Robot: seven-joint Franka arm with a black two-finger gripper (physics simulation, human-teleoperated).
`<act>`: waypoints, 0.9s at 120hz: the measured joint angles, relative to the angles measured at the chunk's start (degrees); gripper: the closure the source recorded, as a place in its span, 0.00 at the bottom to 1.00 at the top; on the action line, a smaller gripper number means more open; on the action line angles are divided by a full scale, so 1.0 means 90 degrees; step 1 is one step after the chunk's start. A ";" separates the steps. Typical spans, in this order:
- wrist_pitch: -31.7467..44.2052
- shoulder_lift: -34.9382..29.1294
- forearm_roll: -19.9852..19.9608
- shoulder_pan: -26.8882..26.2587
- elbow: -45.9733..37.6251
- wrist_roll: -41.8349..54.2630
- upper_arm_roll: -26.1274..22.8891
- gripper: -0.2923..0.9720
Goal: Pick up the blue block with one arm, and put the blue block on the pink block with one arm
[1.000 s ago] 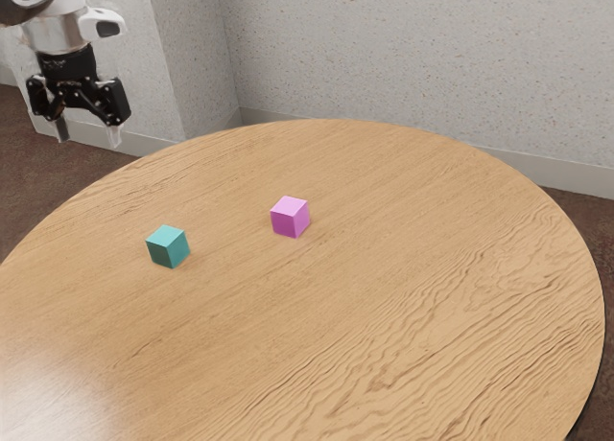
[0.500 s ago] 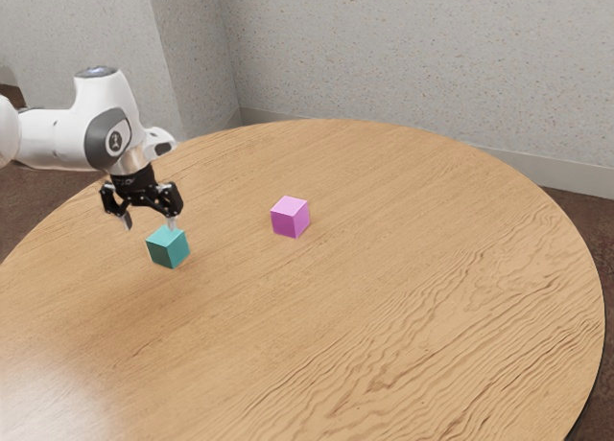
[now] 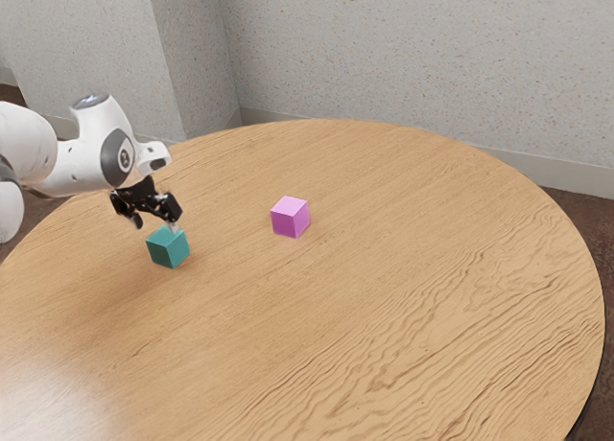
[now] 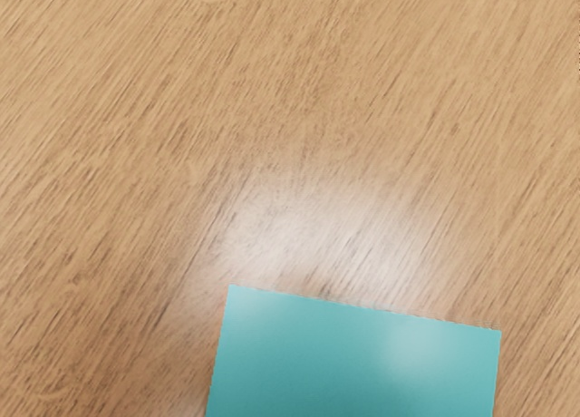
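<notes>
Lowering gripper (image 3: 154, 220) nearer blue block (image 3: 168, 248)

White rounded arm (image 3: 48, 161), grey joint caps (image 3: 117, 156), black gripper (image 3: 151, 222)

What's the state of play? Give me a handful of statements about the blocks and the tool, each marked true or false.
1. The blue block rests on the table. True.
2. The blue block is stacked on the pink block. False: they stand apart, both on the table.
3. The tool is open, just over the blue block. True.
4. The pink block lies toward the exterior view's left of the blue block. False: it lies toward that view's right.
5. The tool grips the pink block. False: the tool is at the blue block, away from the pink one.
</notes>
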 joint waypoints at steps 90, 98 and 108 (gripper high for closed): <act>0.0469 0.0204 -0.1128 -0.0070 -0.0341 0.2331 0.0036 0.23; 0.0496 0.0294 -0.1143 -0.0070 -0.0269 0.2427 0.0029 0.23; 0.0521 0.0382 -0.1153 -0.0070 -0.0179 0.2534 0.0005 0.23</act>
